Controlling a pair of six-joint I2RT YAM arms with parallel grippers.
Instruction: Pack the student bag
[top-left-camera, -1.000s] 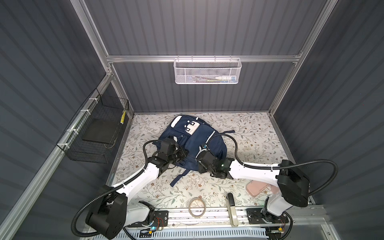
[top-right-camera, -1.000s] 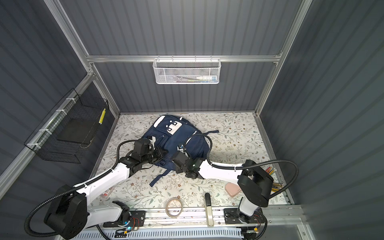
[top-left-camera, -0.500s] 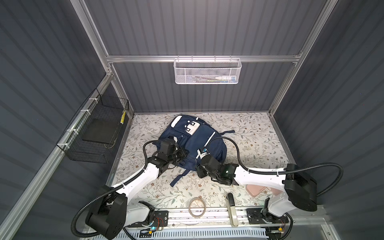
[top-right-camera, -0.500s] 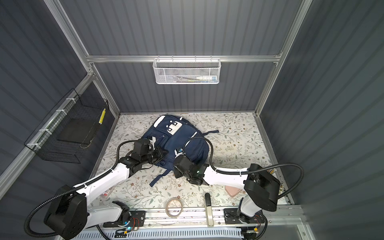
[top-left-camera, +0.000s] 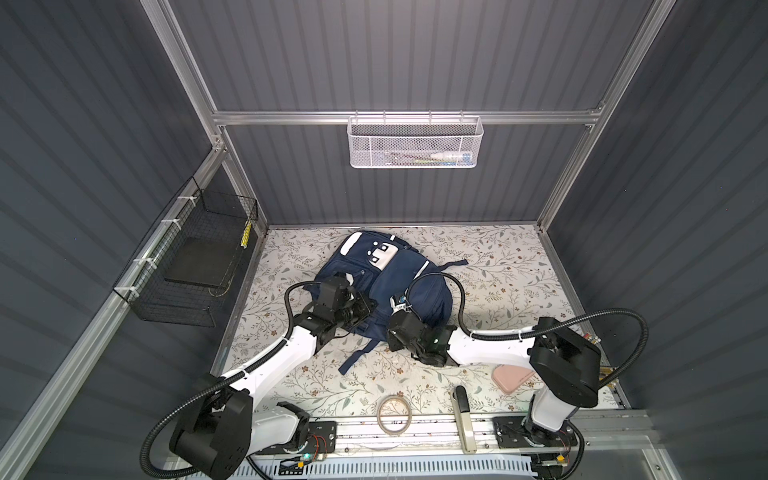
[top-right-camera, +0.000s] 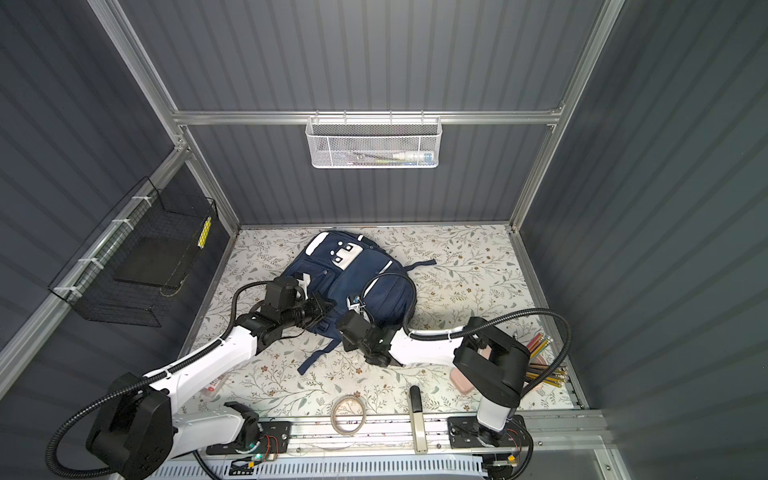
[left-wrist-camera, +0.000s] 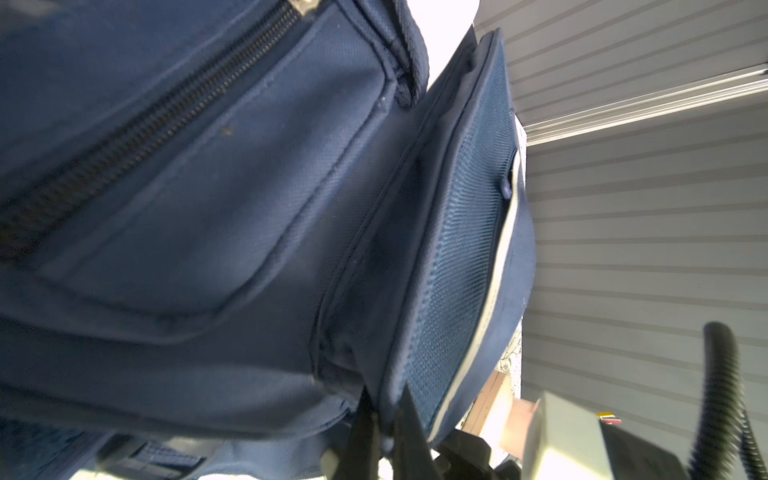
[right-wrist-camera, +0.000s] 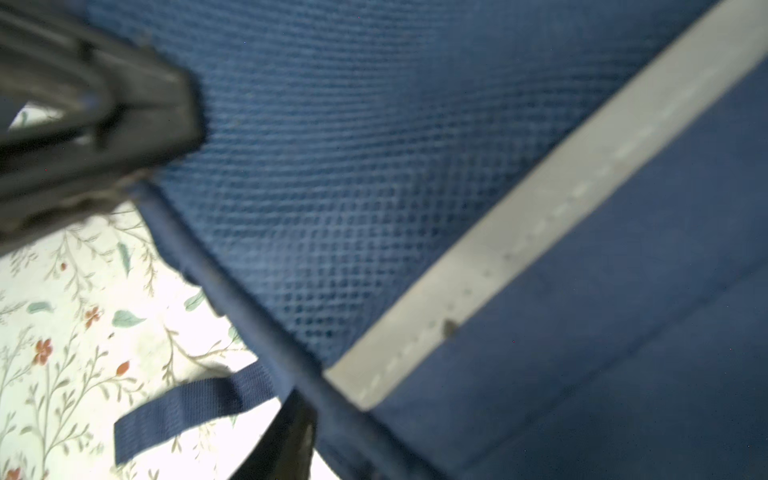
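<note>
Left fingers (left-wrist-camera: 409, 432) stay pinched on a fold of the student bag (top-left-camera: 388, 276), at its edge nearest the tape roll (top-left-camera: 394, 415). The right fingers (right-wrist-camera: 104, 124) have slid slightly along that edge toward them. They now straddle its piped seam beside the white stripe (right-wrist-camera: 540, 199), standing apart; whether they clamp it I cannot tell. This is likely a re-grip, and no pocket looks opened yet. The bag lies flat on the desk (top-left-camera: 498, 266), well beyond the roll.
</note>
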